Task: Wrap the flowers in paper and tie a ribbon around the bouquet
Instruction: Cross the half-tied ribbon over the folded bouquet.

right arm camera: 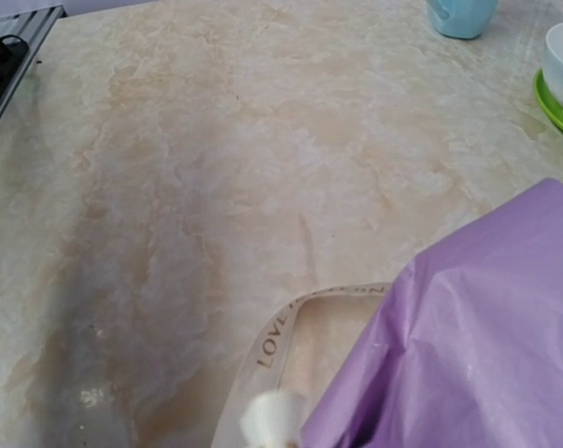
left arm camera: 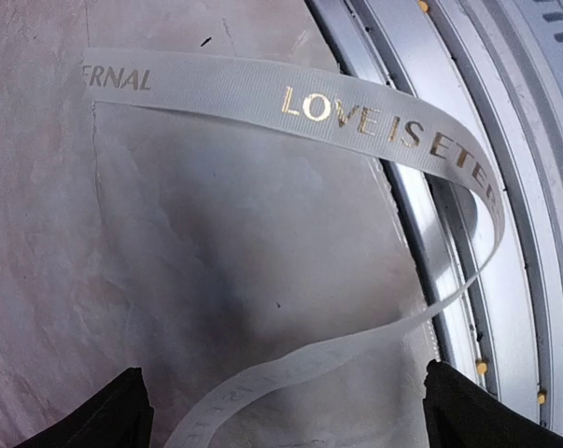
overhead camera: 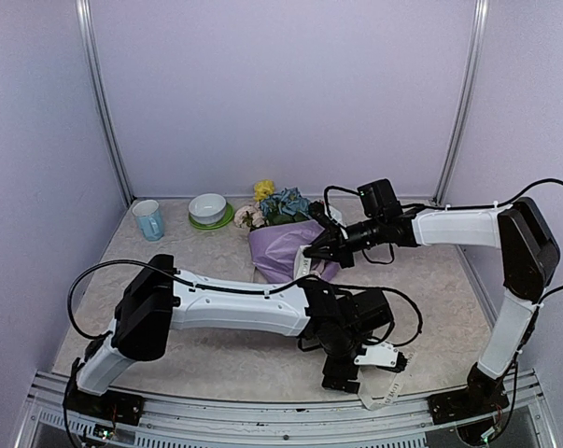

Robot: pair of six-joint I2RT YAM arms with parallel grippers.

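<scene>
The bouquet lies at the table's middle back: flowers (overhead camera: 276, 205) in pink, yellow and blue stick out of a cone of lilac paper (overhead camera: 288, 250). My right gripper (overhead camera: 309, 255) sits at the cone's near end, shut on the ribbon (right arm camera: 279, 334). Its fingers are out of the right wrist view, where the cream band runs under the paper (right arm camera: 486, 345). The ribbon's other end (overhead camera: 382, 392) curls at the table's front edge. My left gripper (left arm camera: 290, 415) hangs open over it, and a loop of the ribbon (left arm camera: 374, 117) with gold lettering passes between the black fingertips (left arm camera: 122, 415) untouched.
A light blue mug (overhead camera: 148, 219) and a white bowl on a green saucer (overhead camera: 209, 209) stand at the back left. The metal rail (left arm camera: 505, 187) of the table's near edge runs just beside my left gripper. My left arm crosses the table's centre.
</scene>
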